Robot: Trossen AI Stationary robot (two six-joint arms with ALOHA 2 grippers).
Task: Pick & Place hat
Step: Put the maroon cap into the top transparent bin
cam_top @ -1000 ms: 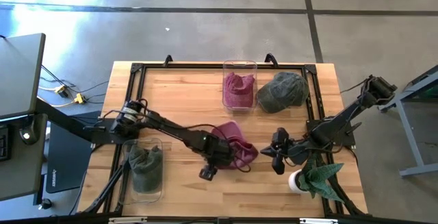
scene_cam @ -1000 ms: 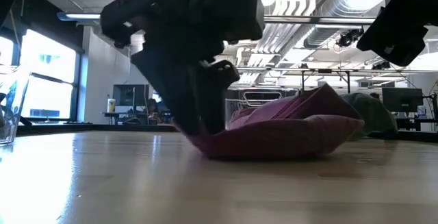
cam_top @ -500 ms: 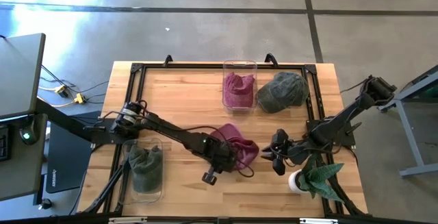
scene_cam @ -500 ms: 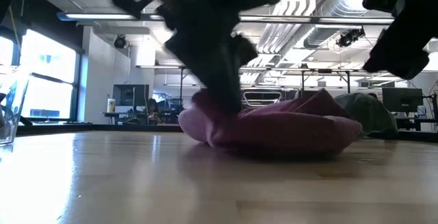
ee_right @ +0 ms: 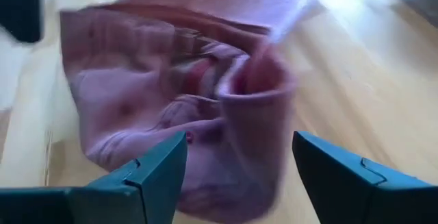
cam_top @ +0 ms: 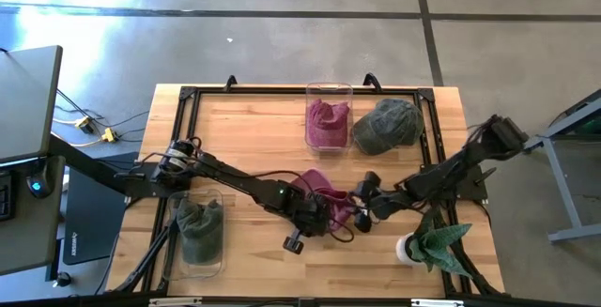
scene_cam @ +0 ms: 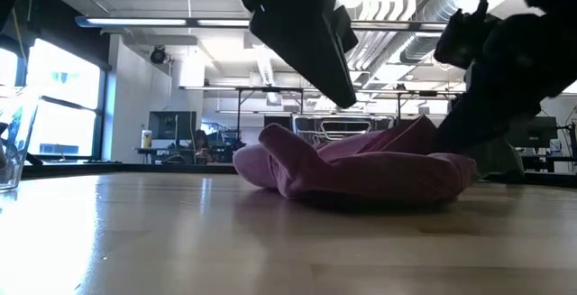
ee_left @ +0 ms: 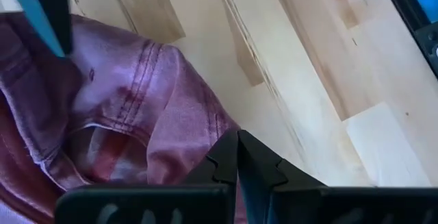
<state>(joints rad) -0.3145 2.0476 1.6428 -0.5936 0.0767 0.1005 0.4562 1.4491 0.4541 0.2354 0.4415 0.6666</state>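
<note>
Lying crumpled near table centre, toward five o'clock, pink hat (cam_top: 324, 206) not yet lifted or placed: left gripper (cam_top: 324, 224) clenched at its seven o'clock edge, whether pinching cloth unclear; right gripper (cam_top: 362, 206) spread wide at three o'clock, grasping nothing.

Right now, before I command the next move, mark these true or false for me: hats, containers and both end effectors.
1. The left end effector is shut. True.
2. The right end effector is shut. False: its fingers stand wide apart, facing the pink hat.
3. The pink hat lies on the table, outside any container. True.
4. The green hat sits inside the clear container. False: it lies on the table beside that container, which holds pink cloth.
5. A potted plant stands near the right arm. True.
</note>
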